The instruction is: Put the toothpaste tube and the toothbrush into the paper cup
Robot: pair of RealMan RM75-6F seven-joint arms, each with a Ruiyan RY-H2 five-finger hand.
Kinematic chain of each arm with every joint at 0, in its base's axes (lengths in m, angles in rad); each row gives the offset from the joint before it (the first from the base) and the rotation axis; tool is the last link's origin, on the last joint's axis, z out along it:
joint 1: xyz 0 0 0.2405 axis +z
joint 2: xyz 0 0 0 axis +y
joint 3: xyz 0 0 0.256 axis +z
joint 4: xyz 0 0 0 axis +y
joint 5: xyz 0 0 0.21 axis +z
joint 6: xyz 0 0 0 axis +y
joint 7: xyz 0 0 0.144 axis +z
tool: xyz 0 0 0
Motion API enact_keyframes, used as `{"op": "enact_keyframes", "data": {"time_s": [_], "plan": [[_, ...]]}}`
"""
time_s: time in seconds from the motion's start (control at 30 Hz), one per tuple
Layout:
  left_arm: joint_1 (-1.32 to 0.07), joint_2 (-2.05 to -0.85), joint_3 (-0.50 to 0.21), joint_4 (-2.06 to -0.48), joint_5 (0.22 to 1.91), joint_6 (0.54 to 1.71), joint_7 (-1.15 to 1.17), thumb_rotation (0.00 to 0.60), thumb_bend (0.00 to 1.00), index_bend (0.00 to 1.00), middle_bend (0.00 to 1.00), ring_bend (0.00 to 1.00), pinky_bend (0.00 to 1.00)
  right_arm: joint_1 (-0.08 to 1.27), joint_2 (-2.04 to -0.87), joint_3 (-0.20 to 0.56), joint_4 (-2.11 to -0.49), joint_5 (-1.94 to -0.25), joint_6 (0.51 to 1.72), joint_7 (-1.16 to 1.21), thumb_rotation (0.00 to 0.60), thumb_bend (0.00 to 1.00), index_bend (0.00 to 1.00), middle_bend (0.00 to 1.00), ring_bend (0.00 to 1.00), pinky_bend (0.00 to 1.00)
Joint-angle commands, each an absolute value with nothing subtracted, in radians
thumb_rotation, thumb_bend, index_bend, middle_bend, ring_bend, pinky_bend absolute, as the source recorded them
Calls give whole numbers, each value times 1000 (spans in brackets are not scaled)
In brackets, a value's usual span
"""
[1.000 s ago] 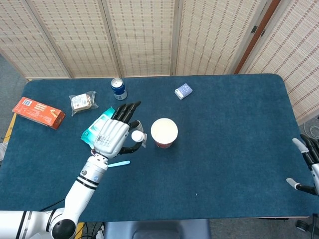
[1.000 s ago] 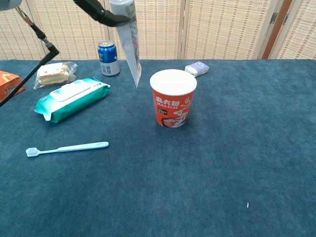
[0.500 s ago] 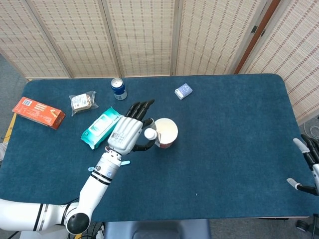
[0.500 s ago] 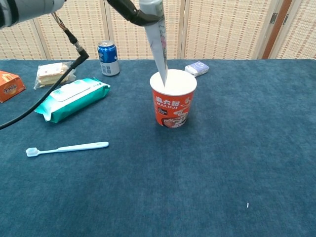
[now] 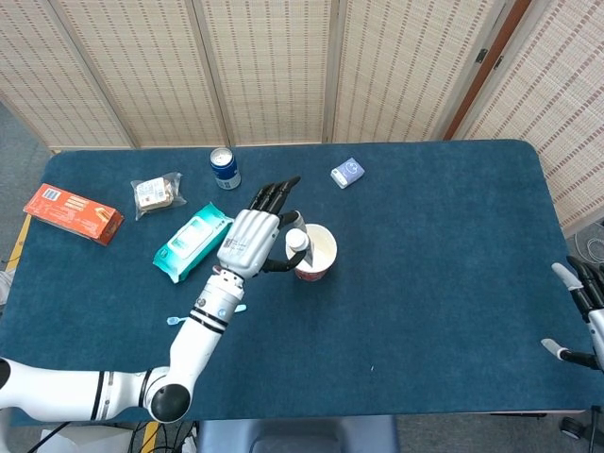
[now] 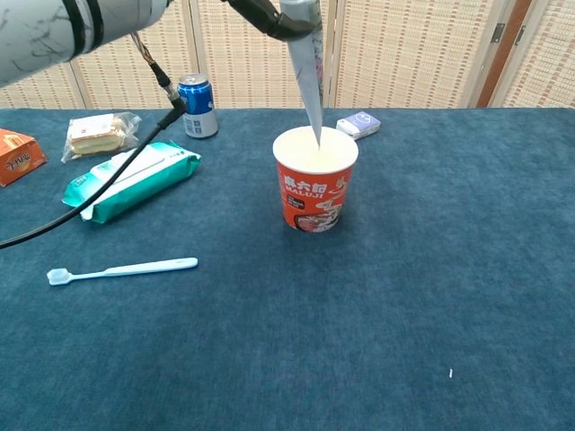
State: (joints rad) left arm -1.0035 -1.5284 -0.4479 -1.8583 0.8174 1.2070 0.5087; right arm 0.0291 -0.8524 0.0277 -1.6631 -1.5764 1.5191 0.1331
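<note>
Counter (image 5: 444, 283): blue felt top, bare across its whole right half and along the near edge in the chest view; folding screens stand just behind the far edge.
Left arm (image 5: 203, 321): reaches in from the near left corner, slanting up toward the middle of the counter.
Left hand (image 5: 253, 242): fingers closed round the toothpaste tube, hanging over the cup's mouth; only its dark fingers show at the top edge of the chest view.
Wet wipes pack (image 6: 130, 180): teal, lying flat left of the cup, well apart from it; a black cable crosses over it.
Paper cup (image 6: 315, 178): red noodle-style cup, upright near the counter's middle, mouth open, free space on its right and front.
Toothpaste tube (image 6: 305, 63): held cap up and nearly upright, its flat crimped end pointing down at the cup's mouth, about level with the rim; whether it has passed below the rim cannot be told.
Red box (image 5: 73, 212): flat at the far left edge.
Toothbrush (image 6: 121, 268): pale blue, lying flat on the felt front left of the cup, head to the left, well apart from everything.
Soda can (image 6: 196, 105): blue, upright near the far edge.
Snack packet (image 6: 94, 133): clear wrap, left of the can.
Small blue packet (image 6: 358, 125): behind the cup, to its right.
Right hand (image 5: 585, 302): at the counter's right edge, fingers apart, holding nothing.
</note>
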Motion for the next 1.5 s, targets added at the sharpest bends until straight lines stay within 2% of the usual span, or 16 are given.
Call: {"op": "enact_keyframes", "data": {"time_s": [0.03,0.47,1.03,1.5], "plan": [[-1015,-1543,-445,-1827,809,1192,491,600,402,665,0,0,0,28,-852,27,-1663,-1575,1520,133,600,0,68,0,0,47],[-1045,-1601,-430,-1696,791,1147,445,600,402,668,0,0,0,19,-851,24,-1659,-1575,1530,139,600,0,68,0,0,47],[-1057,-1644,-404,-1616,780,1109,421,600,402,670,0,0,0,21,-851,22,-1654,-1576,1523,148,600,0,68,0,0,47],[-1055,-1734,-409,-1500,838,1092,302,600,402,677,0,0,0,26,-851,22,-1655,-1573,1515,146,600,0,68,0,0,47]]}}
